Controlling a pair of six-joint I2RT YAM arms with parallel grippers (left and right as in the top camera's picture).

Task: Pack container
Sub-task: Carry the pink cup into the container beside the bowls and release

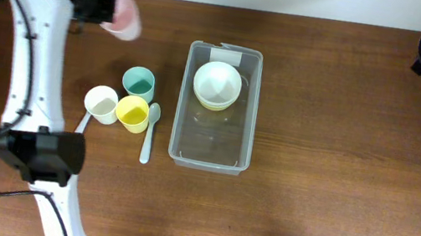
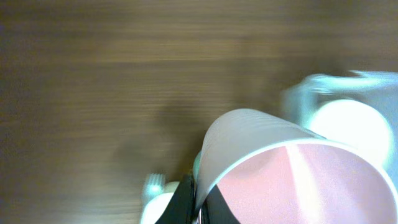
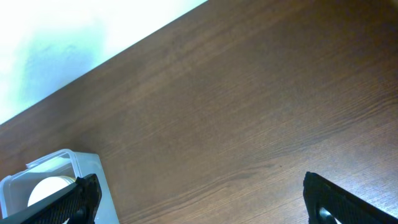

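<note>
The clear plastic container [image 1: 211, 152] stands mid-table, its white label at the far end; stacked pale bowls [image 1: 216, 85] sit in its far half. It also shows blurred in the left wrist view [image 2: 311, 93] and in the right wrist view [image 3: 81, 165]. My left gripper [image 1: 103, 6] is at the far left, shut on the rim of a pink cup [image 1: 127, 18], held above the table; the cup fills the lower right of the left wrist view [image 2: 292, 174]. My right gripper [image 3: 199, 199] is wide open and empty over bare wood at the far right.
A teal cup [image 1: 139, 84], a yellow cup [image 1: 132, 113] and a white cup [image 1: 101, 104] stand left of the container. A pale spoon [image 1: 150, 132] lies beside them. The table's far edge meets a white wall [image 3: 74, 37].
</note>
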